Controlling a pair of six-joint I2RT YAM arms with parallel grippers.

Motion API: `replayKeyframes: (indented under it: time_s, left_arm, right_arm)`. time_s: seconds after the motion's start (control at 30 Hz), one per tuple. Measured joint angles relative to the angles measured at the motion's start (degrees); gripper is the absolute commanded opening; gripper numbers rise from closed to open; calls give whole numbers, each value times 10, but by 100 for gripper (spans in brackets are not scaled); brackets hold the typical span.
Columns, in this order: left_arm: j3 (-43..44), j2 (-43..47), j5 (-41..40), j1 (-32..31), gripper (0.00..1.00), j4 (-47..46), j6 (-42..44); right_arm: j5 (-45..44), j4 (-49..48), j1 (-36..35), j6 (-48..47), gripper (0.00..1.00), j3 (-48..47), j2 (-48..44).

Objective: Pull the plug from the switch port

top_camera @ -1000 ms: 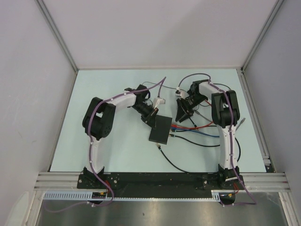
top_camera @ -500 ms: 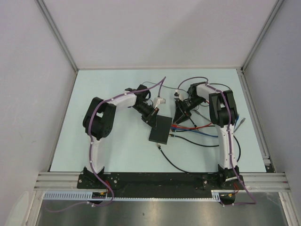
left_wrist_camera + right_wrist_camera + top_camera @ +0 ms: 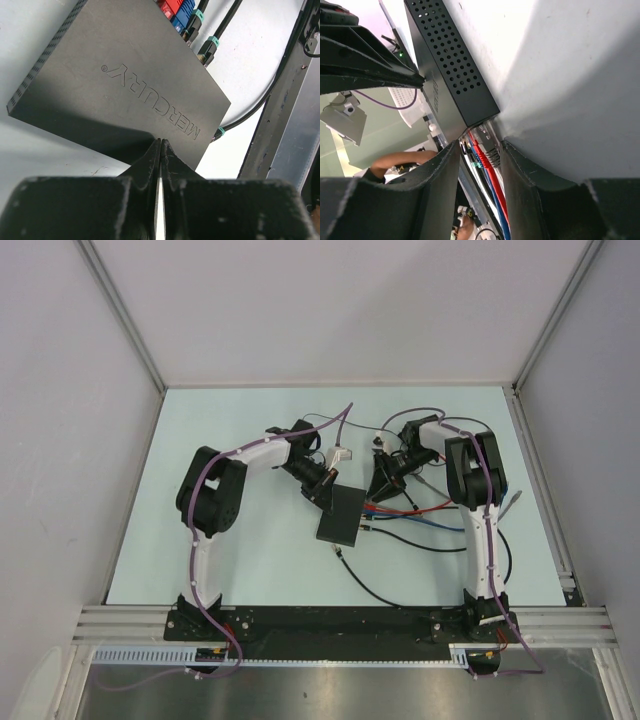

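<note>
**Plugs (image 3: pixel 489 152) framed dead ahead, between the parted fingers of the right gripper (image 3: pixel 480 147)**

The switch (image 3: pixel 452 70) is seen stretching away beyond the fingertips, its port edge (image 3: pixel 482 120) turned toward them; which socket is meant cannot be told. The red lead (image 3: pixel 492 185) is run back through the gap, so a pull along that line, toward the wrist, is called for. Nothing is seen clamped yet. The left gripper (image 3: pixel 160 145) is shut, empty, tips set on the switch's top, away from the plugs. The right arm is judged nearer.
</note>
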State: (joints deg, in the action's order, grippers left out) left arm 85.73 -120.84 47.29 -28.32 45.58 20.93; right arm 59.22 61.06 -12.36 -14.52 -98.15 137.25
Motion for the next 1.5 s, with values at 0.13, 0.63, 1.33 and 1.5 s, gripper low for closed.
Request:
replayKeyframes:
  time_s: [0.13, 0.63, 1.33, 1.5]
  left_arm:
    - [0, 0, 0, 0, 7, 0, 0]
    - [0, 0, -1, 0, 7, -2, -5]
    - [1, 0, -4, -2, 7, -3, -5]
    - [1, 0, -4, -2, 7, -3, -5]
  right_arm:
    - [-1, -30, 0, 21, 45, 21, -14]
    - [-53, -97, -6, 113, 49, 48, -50]
    - [-17, -81, -3, 72, 38, 16, -18]
    - [-4, -69, -3, 41, 41, 11, -12]
